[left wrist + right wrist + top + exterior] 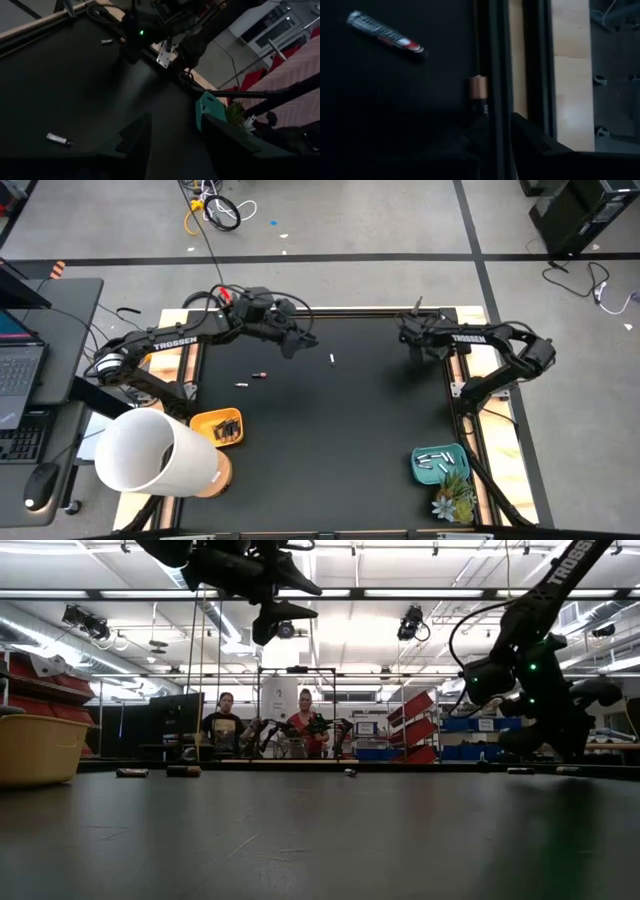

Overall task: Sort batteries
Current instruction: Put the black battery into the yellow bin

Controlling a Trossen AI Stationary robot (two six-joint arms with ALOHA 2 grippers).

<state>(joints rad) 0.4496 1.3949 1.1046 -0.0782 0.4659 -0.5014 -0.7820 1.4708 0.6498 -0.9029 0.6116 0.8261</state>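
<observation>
Right wrist view: right gripper (492, 132) is beside a dark battery (479, 97) with a copper end at the black mat's (330, 430) edge; silver battery (385, 36) lies nearby. Left gripper (292, 345) hovers, fingers apart.

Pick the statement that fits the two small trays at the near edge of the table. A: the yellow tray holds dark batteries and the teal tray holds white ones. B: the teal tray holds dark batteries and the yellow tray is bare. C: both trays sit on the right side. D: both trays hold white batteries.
A: in the high view the yellow tray on the left holds dark batteries, and the teal tray on the right holds white batteries.
</observation>
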